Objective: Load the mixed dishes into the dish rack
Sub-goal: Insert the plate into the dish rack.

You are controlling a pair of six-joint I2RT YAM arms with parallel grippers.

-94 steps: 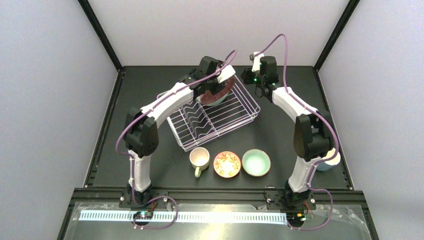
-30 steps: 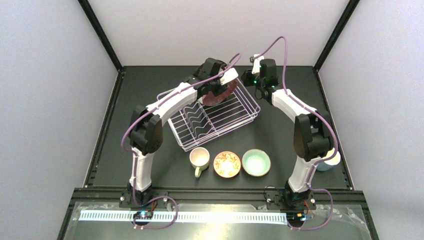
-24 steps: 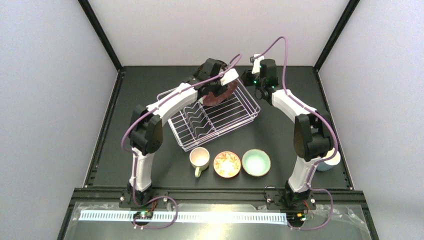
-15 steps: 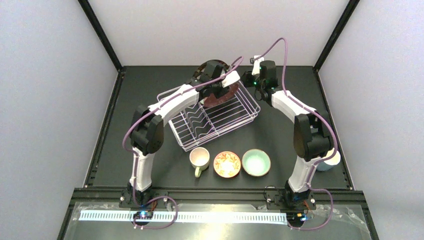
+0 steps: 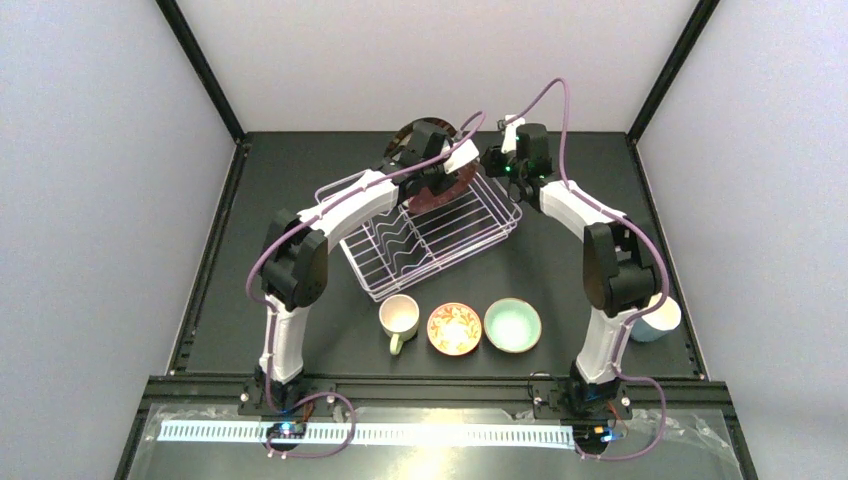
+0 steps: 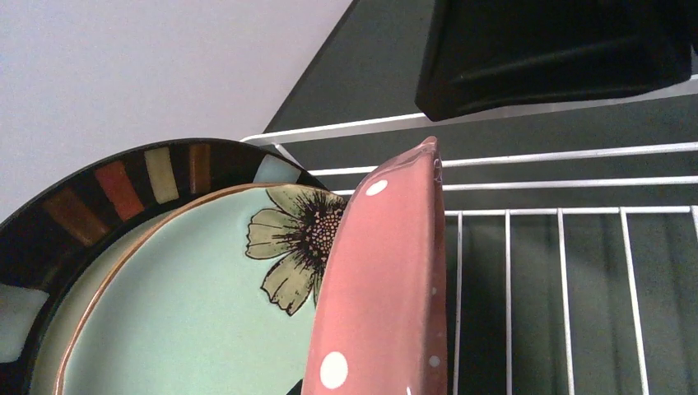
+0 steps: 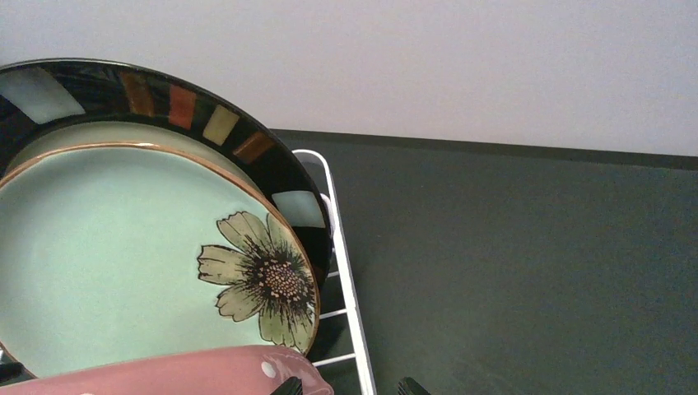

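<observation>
At the far end of the white wire dish rack (image 5: 445, 262) three plates stand on edge. The striped-rim plate (image 6: 123, 185) is hindmost, the teal flower plate (image 6: 189, 304) leans on it, and the pink dotted plate (image 6: 387, 280) is in front. My left gripper (image 5: 440, 180) is shut on the pink plate's upper edge; its fingers are out of the left wrist view. My right gripper (image 7: 348, 387) is open at the rack's far right corner, one tip by the pink plate (image 7: 181, 374), the other outside the rim wire (image 7: 346, 288). The cream mug (image 5: 399, 316), red-orange bowl (image 5: 454, 328) and mint bowl (image 5: 512, 325) sit in a row before the rack.
The blue mug (image 5: 658, 318) stands at the table's right edge, partly behind my right arm. The wavy dividers (image 5: 395, 240) fill the rack's left half. My right wrist (image 6: 551, 58) hangs just beyond the rack's far rim.
My left arm has shifted the pink plate slightly to the front and right at the rack's far end and tipped it upright against the other plates. My right gripper has edged left to the rack's corner.
</observation>
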